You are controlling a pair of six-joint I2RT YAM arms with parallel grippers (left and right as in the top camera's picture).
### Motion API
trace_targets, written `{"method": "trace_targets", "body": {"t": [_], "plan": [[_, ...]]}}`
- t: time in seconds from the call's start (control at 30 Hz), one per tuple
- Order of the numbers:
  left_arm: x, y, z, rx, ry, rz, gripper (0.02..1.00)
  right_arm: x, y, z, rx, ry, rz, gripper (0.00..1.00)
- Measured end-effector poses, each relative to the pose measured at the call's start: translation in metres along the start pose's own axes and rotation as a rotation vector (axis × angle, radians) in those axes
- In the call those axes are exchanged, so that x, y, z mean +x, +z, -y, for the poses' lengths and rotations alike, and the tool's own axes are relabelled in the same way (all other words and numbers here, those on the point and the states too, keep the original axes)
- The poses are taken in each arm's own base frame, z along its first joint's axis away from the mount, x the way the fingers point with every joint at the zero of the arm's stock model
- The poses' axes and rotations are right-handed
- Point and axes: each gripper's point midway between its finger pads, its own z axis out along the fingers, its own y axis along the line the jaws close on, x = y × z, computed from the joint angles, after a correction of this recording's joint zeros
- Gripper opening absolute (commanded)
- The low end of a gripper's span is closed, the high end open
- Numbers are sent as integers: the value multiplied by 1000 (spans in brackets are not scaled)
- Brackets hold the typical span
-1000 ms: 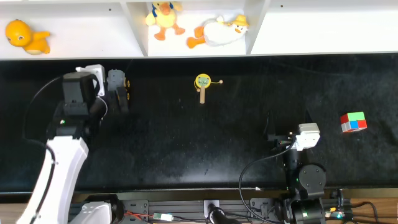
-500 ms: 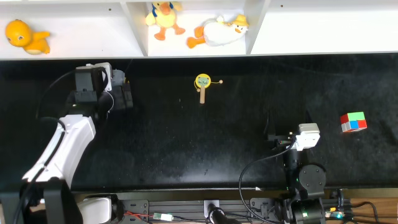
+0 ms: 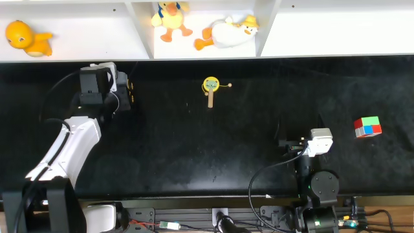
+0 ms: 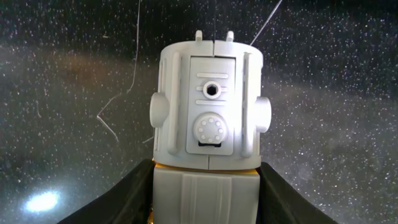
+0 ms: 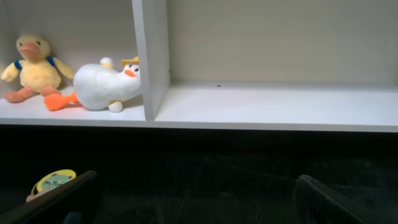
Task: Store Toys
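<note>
My left gripper [image 3: 118,96] is shut on a grey toy robot [image 4: 208,106], which lies flat between the fingers above the black table. From above, the toy robot [image 3: 125,88] is at the table's far left, just in front of the white shelf [image 3: 77,53]. A yellow rattle drum [image 3: 211,86] lies on the table's middle back. At the right lies a coloured cube [image 3: 367,127]. My right gripper [image 5: 199,208] is open and holds nothing, raised near the front right and facing the shelf [image 5: 280,106].
An orange duck [image 3: 27,37] sits in the shelf's left compartment. A yellow duck [image 3: 171,18] and a white goose [image 3: 226,32] share the middle one. Upright dividers [image 5: 149,56] separate the compartments. The black table [image 3: 194,149] stretches between the two arms.
The left arm has turned and shifted slightly right and towards the shelf, then gripped the toy robot. The right arm has not moved.
</note>
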Motion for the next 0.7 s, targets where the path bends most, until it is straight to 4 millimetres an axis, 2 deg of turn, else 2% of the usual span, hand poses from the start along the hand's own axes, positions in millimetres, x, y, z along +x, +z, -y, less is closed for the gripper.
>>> {"method": "trace_targets", "body": {"t": [0.23,0.43,0.5,0.6,0.7], "plan": [[6,-6,-2,-10,1,-25,305,0,0,0,0,0,0,996],[23,-41,-11,-48,4,-60,292,0,0,0,0,0,0,993],[20,-58,-13,-54,2,-25,292,0,0,0,0,0,0,996],[2,-81,-13,-48,-4,76,283,0,0,0,0,0,0,996],[-16,-93,-12,-39,-10,164,281,0,0,0,0,0,0,996]]}}
